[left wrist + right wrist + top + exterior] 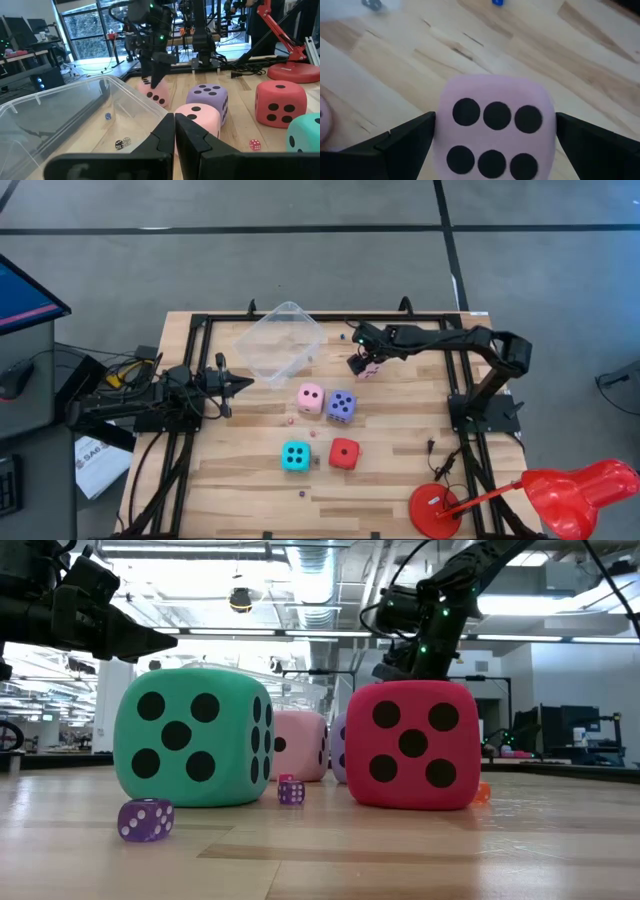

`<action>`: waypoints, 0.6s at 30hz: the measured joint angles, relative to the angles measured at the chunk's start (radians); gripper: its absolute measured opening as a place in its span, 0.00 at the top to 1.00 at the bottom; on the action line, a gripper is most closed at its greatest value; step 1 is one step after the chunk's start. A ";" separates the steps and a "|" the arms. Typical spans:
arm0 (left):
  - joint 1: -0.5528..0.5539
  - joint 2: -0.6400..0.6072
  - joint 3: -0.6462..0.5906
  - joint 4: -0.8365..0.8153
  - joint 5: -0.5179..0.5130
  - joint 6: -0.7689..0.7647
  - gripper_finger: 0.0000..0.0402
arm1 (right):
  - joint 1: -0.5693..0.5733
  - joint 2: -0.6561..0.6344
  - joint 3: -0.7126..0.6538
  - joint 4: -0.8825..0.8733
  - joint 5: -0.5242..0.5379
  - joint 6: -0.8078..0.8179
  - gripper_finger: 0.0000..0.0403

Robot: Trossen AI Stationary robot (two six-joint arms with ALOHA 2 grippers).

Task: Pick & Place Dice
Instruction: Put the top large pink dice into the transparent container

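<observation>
Five dice lie on the wooden table. One pale pink die (495, 132) sits on the table with its six-pip face toward my right wrist camera. My right gripper (495, 120) is open, slanting down over it, one finger on each side of the die; no touch shows. A second pink die (311, 397), a violet-blue die (341, 405), a cyan die (295, 455) and a red die (344, 453) rest near the table's middle. My left gripper (235, 385) waits shut at the left, level, beside the clear tub (283, 340).
The clear tub (60, 115) stands at the far middle with tiny dice inside. More tiny dice (146, 819) are scattered on the wood. A red desk lamp (560, 495) stands at the near right corner. Black frame rails (470, 380) run along both sides.
</observation>
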 joint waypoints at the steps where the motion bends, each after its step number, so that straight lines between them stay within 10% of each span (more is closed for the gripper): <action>1: 0.000 0.000 0.000 0.000 0.000 0.000 0.99 | 0.000 0.001 -0.008 0.011 -0.002 -0.008 0.01; 18: 0.000 0.000 0.000 0.000 0.000 0.000 0.99 | 0.000 0.000 -0.014 -0.005 -0.028 0.012 0.01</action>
